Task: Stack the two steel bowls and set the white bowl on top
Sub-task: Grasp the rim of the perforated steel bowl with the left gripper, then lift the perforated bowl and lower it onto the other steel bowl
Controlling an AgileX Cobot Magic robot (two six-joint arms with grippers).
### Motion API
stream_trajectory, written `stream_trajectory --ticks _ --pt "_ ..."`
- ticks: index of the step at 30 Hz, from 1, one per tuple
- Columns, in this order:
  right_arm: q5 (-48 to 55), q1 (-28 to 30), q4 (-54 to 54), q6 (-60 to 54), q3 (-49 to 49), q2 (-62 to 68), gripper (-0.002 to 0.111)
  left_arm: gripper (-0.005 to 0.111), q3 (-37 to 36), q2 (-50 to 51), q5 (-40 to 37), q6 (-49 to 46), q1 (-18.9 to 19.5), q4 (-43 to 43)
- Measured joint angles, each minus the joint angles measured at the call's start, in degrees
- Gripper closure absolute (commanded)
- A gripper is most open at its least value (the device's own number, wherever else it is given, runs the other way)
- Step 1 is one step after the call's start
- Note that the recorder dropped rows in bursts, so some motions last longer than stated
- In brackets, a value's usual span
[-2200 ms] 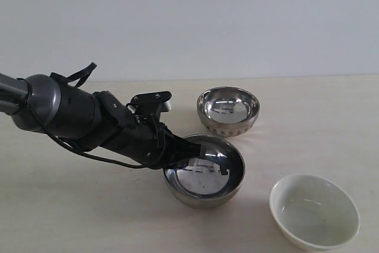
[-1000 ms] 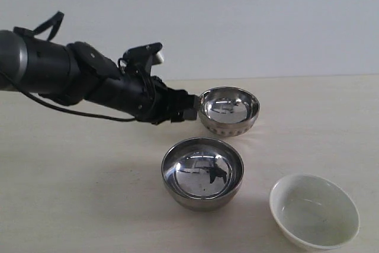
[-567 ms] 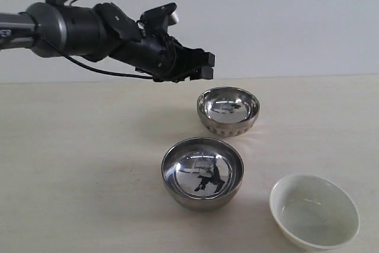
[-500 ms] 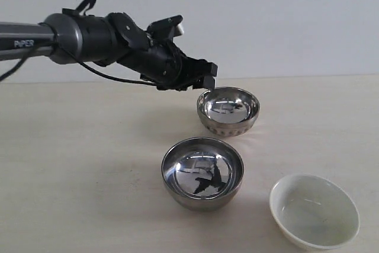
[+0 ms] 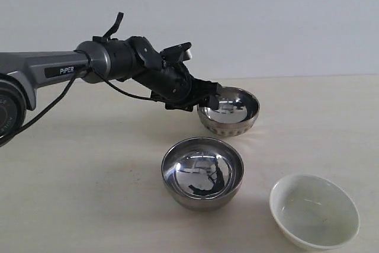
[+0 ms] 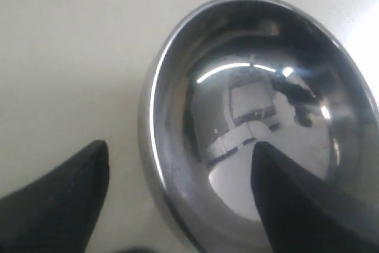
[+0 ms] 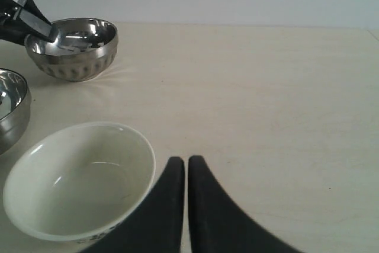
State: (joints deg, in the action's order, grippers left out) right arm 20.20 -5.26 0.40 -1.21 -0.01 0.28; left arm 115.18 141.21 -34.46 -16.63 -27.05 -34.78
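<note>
The left end effector [image 5: 210,92] reaches low over the desk [image 5: 89,194] with its jaws apart, set astride the near rim of the ribbed bowl [image 5: 228,111]. The left wrist view shows one finger [image 6: 59,199] outside the wall and the other [image 6: 296,205] inside the hollow, which looks to me like the line-up for pinching the rim and lifting. Nothing is clamped yet. The smooth bowl [image 5: 203,173] stands upright near that end effector and apart from the ribbed one, mouth up, probably to receive it. The white bowl [image 5: 314,211] sits farther off, well apart from the left end effector and just beside the right end effector [image 7: 186,205]. That one waits with its fingers pressed together on nothing, likely staying clear until the steel pair is nested.
</note>
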Motion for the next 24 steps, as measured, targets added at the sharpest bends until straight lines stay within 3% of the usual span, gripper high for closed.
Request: stream_trajectory --ticks 10,17,19,24 --pt "0.0 0.0 0.0 0.0 0.0 0.0 0.108 0.047 0.0 1.6 -0.8 0.4 0.1 0.1" --pt "0.0 0.0 0.0 0.0 0.0 0.0 0.108 0.081 0.0 1.6 -0.3 0.9 0.1 0.1" --pt "0.0 0.0 0.0 0.0 0.0 0.0 0.108 0.1 0.0 1.6 0.3 0.9 0.1 0.0" --pt "0.0 0.0 0.0 0.0 0.0 0.0 0.108 0.103 0.0 1.6 0.8 1.1 0.6 -0.9"
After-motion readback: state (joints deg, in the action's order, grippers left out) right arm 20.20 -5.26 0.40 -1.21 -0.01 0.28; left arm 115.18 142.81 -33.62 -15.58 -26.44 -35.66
